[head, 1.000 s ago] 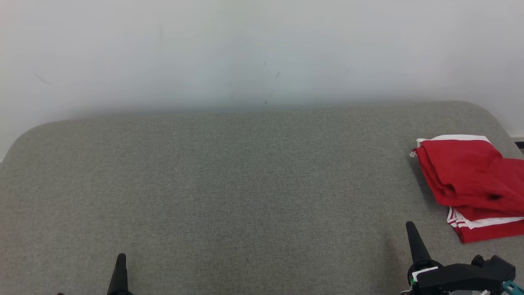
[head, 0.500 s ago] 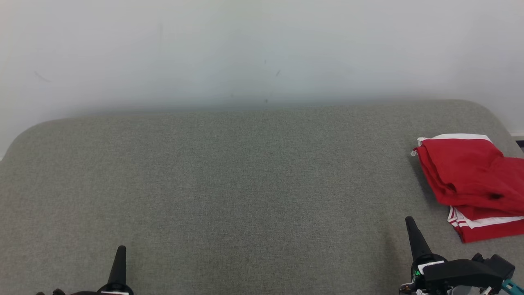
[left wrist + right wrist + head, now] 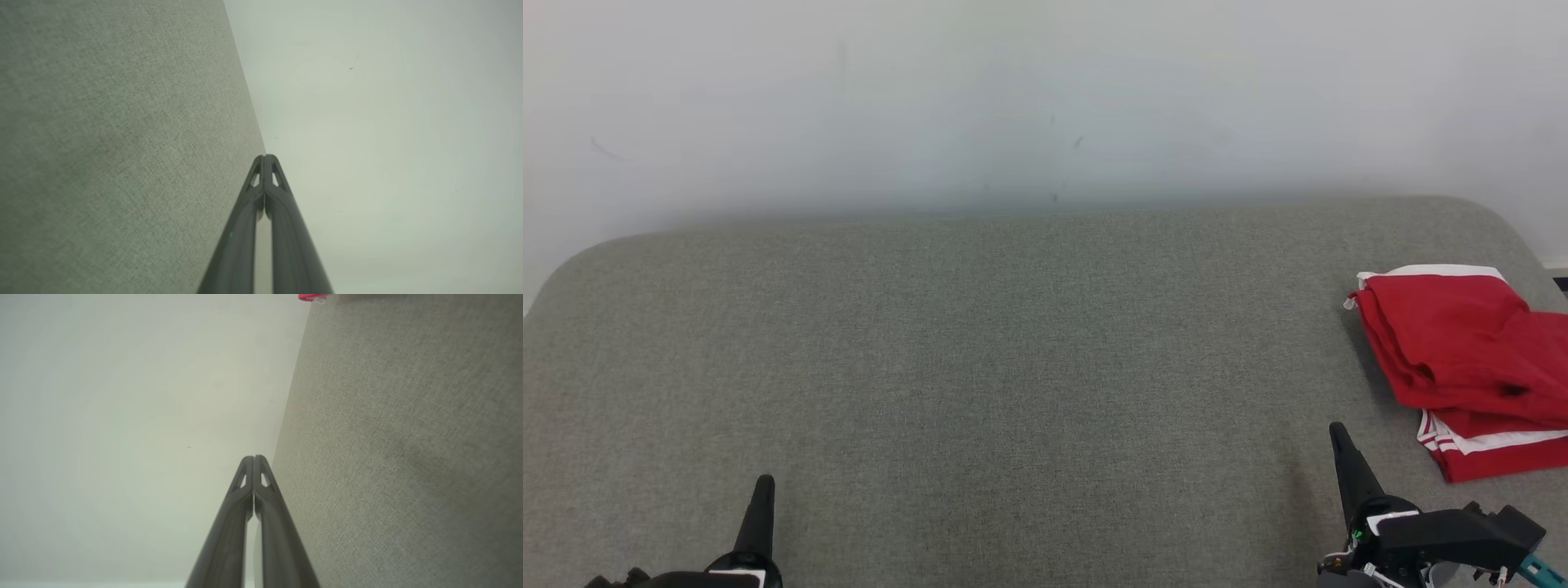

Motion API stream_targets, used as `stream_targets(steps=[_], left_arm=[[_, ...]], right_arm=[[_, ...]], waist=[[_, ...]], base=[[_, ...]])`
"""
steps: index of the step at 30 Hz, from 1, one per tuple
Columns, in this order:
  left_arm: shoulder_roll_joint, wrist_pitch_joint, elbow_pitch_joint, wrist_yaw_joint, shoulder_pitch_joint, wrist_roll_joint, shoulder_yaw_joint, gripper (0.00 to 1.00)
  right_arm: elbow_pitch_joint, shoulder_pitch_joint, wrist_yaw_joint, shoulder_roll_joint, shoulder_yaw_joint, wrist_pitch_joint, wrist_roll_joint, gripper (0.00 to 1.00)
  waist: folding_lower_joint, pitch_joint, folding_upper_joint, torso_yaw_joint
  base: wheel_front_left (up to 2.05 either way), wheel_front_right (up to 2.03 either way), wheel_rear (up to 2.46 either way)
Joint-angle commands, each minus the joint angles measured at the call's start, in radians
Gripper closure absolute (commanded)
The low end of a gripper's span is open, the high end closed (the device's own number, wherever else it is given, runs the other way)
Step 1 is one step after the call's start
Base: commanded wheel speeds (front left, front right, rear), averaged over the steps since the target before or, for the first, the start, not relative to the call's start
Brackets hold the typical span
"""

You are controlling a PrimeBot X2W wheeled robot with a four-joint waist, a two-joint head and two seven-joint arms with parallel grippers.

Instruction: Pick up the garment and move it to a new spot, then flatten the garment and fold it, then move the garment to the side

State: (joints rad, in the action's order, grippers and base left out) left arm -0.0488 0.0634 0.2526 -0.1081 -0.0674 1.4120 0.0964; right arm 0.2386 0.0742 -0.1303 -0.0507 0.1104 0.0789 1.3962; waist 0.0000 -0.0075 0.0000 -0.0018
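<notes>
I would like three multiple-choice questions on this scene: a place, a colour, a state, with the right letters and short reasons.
1. Where on the grey cushion does the garment lie?
A. at the robot's far right
B. in the middle
C. at the robot's far left

2. What colour is the garment?
A. blue
B. red with white trim
C. black

3. How do the fingers of the left gripper and right gripper stand?
A. both pairs wide open
B. both pairs shut, empty
C. one pair shut on the garment

Answers: 1 A, the head view shows it near the right edge; 2 B, red cloth with white stripes; 3 B, each wrist view shows the tips pressed together, nothing between.
</notes>
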Motion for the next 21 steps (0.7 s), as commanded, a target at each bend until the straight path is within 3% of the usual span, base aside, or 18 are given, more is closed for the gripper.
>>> stream_targets(steps=[1,21], left_arm=[[-0.002,0.007,-0.008,-0.007,-0.02,0.02,0.005,1.0],[-0.002,0.043,-0.009,-0.022,-0.041,0.161,0.016,1.0]], right_arm=[[-0.002,0.014,-0.001,0.001,0.002,0.004,0.027,1.0],[0.005,0.032,-0.001,0.001,0.004,0.029,0.172,1.0]], waist=[[0.0,0.001,0.0,0.0],[0.0,0.008,0.0,0.001]], base=[[0.0,0.0,0.0],[0.0,0.0,0.0]])
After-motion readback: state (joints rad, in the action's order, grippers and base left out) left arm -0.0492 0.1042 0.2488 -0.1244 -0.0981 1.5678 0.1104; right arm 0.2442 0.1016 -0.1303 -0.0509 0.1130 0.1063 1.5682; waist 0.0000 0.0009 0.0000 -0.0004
